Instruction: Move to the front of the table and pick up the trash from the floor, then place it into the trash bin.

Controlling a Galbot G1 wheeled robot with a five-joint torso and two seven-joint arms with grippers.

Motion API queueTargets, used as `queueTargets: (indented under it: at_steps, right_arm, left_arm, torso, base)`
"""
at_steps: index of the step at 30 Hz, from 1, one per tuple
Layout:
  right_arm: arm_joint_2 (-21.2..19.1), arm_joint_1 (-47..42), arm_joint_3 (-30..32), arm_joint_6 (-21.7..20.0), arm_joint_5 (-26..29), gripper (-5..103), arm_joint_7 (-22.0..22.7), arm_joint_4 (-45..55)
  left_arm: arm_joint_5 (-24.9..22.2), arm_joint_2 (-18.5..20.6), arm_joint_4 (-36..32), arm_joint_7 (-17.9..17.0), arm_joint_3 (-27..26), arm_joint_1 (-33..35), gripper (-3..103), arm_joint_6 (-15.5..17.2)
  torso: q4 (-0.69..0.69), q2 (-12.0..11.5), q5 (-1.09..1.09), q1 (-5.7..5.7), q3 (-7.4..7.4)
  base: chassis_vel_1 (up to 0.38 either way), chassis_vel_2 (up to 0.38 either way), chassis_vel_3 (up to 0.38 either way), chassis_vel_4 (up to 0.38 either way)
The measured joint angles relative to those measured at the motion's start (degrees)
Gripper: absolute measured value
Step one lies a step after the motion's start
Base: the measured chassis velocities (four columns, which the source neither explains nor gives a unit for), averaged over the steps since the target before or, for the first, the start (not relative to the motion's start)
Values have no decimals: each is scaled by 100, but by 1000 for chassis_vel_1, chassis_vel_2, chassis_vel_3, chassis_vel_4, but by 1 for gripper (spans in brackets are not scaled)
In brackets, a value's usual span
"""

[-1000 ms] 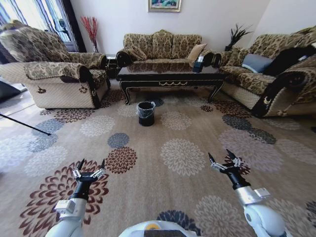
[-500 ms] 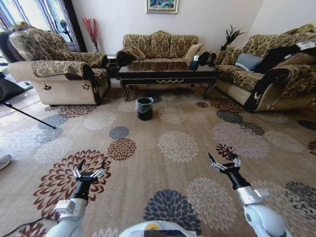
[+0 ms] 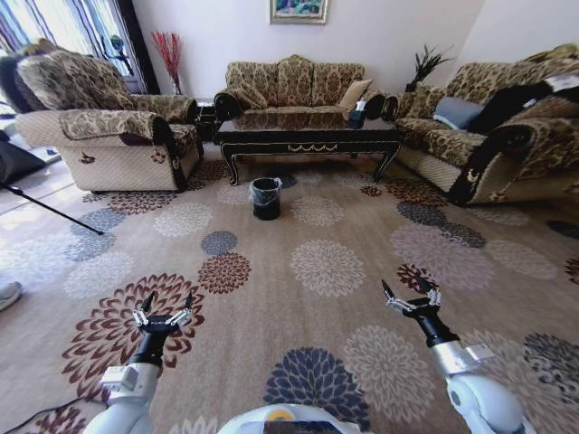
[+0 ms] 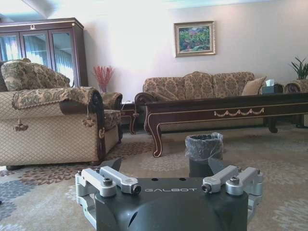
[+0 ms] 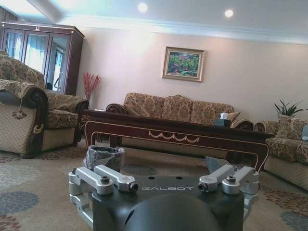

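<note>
Both tools, left [image 3: 165,306] and right [image 3: 409,290], wide, trash bin [image 3: 265,198] well ahead.

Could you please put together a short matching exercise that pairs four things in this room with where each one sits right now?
Things:
1. trash bin
2. tissue box
3. left end effector
4. grey cushion

Places:
A. on the sofa at the robot's right
B. on the carpet in front of the table
C. on the tabletop, toward its right end
D. open, low above the carpet, near the robot

Pairs: 1-B, 2-C, 3-D, 4-A
</note>
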Motion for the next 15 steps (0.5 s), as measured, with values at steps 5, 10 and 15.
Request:
queueTargets:
  at_steps: [5,10,15]
  right_arm:
    - [0,-1,0,0,0,100,0,0]
    - [0,-4,0,0,0,100,0,0]
    - [0,-5,0,0,0,100,0,0]
  left_arm:
    - [0,0,0,0,0,0,100,0]
    - [0,0,0,0,0,0,100,0]
    - [0,0,0,0,0,0,100,0]
  torso:
    - [0,126,0,-4,129]
    - [0,244,0,-1,237]
    - [0,395,0,21,367]
  base:
    - [0,0,0,0]
    - [0,0,0,0]
    - [-60,53,65,-63]
